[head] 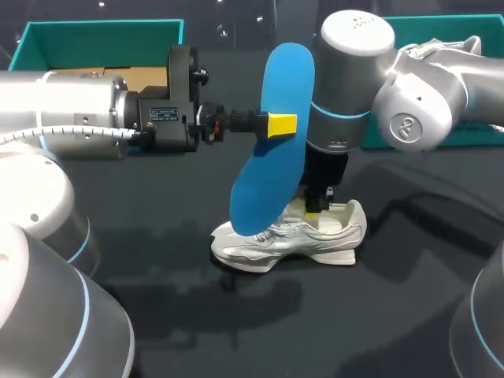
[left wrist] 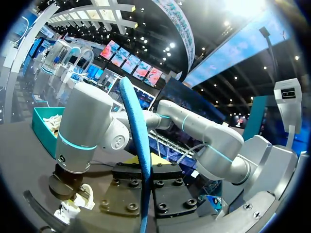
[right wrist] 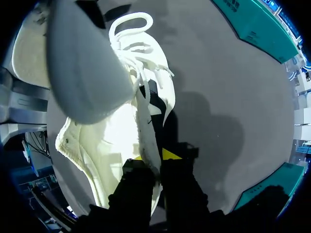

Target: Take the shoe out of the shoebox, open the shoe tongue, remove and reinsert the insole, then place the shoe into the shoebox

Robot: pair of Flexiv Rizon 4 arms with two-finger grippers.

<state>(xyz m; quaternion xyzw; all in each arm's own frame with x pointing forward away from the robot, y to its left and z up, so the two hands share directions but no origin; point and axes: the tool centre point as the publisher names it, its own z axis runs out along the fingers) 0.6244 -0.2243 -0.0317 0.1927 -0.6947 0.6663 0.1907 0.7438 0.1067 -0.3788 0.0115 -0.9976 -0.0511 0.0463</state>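
Yellow tips of the left gripper (head: pixel 282 124) are closed on the blue insole (head: pixel 272 169), one finger on each face. They grip it near the middle of its length. The insole hangs in the air, nearly upright and leaning a little, with its lower end just above the front half of the shoe (head: pixel 268 244). In the left wrist view it shows edge-on as a thin blue curve rising from between the fingers.

The right gripper (head: pixel 315 209) points straight down into the shoe's opening. In the right wrist view its two dark fingers are clamped on a thin white strip, the tongue (right wrist: pixel 145 121), which is drawn back from the laces toward the gripper.

The white and silver trainer stands upright on its sole on the black table (head: pixel 157 315), near the middle, with its toe toward the left arm's side and its heel toward the right.

The teal shoebox (head: pixel 47 35) sits open at the far left edge, well apart from the shoe. A second teal box piece (head: pixel 417 27) lies at the far right, behind the right arm.
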